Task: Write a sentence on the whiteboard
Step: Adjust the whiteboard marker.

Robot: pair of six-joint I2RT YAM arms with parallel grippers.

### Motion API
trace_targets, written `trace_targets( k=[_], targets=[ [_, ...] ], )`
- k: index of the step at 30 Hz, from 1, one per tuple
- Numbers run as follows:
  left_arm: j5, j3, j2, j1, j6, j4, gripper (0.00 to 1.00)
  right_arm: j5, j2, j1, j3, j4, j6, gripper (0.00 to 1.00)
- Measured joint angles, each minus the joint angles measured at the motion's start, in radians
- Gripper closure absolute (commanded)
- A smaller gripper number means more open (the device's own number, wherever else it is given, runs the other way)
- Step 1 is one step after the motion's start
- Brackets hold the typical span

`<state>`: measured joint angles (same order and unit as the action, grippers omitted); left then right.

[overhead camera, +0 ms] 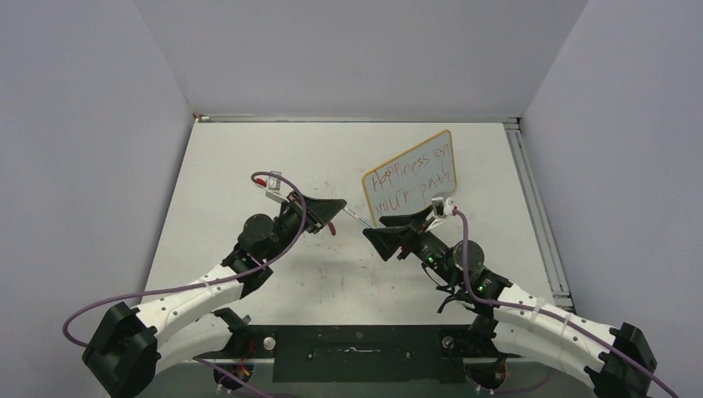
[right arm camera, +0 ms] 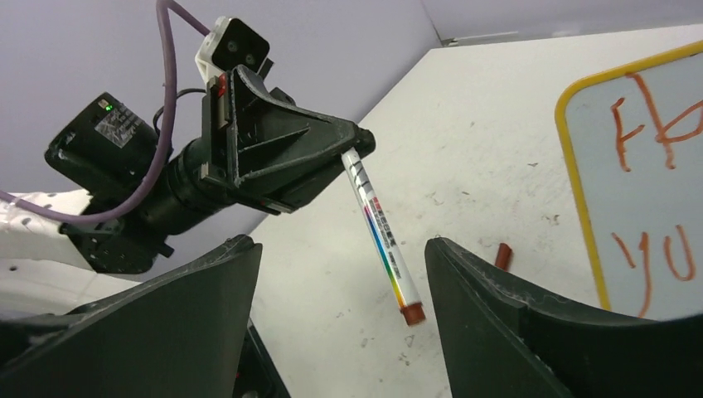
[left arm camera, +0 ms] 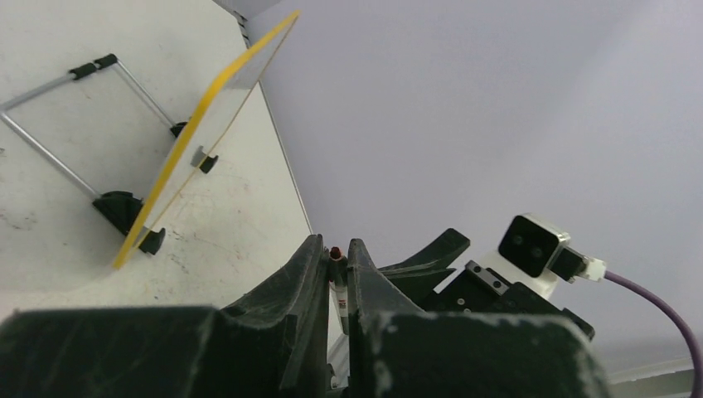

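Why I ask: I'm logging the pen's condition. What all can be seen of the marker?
The marker is a slim white barrel, plastic by its look, with a rainbow stripe and small print along it and a dark red end. The left claw is shut on its upper end, where a short red-tipped stub pokes past the fingers. It slants downward above the table, its free end between the fingers of the open right claw, touching neither.
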<state>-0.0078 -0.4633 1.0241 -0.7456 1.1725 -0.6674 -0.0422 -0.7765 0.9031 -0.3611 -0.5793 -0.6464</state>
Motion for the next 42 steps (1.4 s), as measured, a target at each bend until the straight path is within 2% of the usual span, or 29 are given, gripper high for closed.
trace_targets(
  k=[3, 5, 10, 15, 19, 24, 26, 28, 37, 38, 41, 42],
  targets=[
    [0.058, -0.008, -0.045, 0.063, -0.026, 0.077, 1.0, 0.001, 0.054, -0.001, -0.041, 0.137, 0.038, 0.13],
    [0.103, -0.026, -0.07, 0.097, -0.046, 0.131, 1.0, 0.001, 0.072, -0.009, -0.071, 0.233, 0.069, 0.13],
    [0.251, -0.082, -0.096, 0.172, -0.101, 0.249, 1.0, -0.105, 0.006, -0.078, -0.209, 0.438, 0.159, 0.08],
    [0.386, -0.148, -0.087, 0.21, -0.177, 0.369, 1.0, -0.356, -0.127, -0.212, -0.279, 0.488, 0.202, 0.11],
    [0.445, -0.168, -0.084, 0.215, -0.22, 0.425, 1.0, -0.481, -0.191, -0.219, -0.278, 0.509, 0.214, 0.17],
    [0.478, -0.17, -0.069, 0.217, -0.241, 0.462, 1.0, -0.56, -0.263, -0.177, -0.28, 0.489, 0.211, 0.19],
    [0.481, -0.17, -0.068, 0.218, -0.243, 0.47, 1.0, -0.57, -0.28, -0.155, -0.28, 0.471, 0.203, 0.25],
    [0.483, -0.17, -0.067, 0.218, -0.242, 0.47, 1.0, -0.574, -0.287, -0.138, -0.28, 0.445, 0.193, 0.35],
    [0.488, -0.17, -0.049, 0.219, -0.242, 0.469, 1.0, -0.567, -0.348, -0.106, -0.28, 0.345, 0.154, 0.88],
    [0.488, -0.17, -0.047, 0.219, -0.242, 0.468, 0.96, -0.563, -0.353, -0.105, -0.28, 0.341, 0.151, 0.93],
    [0.485, -0.17, -0.042, 0.224, -0.254, 0.472, 0.56, -0.529, -0.36, -0.103, -0.285, 0.352, 0.145, 0.95],
    [0.478, -0.17, -0.042, 0.224, -0.265, 0.477, 0.48, -0.513, -0.362, -0.101, -0.292, 0.369, 0.148, 0.95]
  ],
)
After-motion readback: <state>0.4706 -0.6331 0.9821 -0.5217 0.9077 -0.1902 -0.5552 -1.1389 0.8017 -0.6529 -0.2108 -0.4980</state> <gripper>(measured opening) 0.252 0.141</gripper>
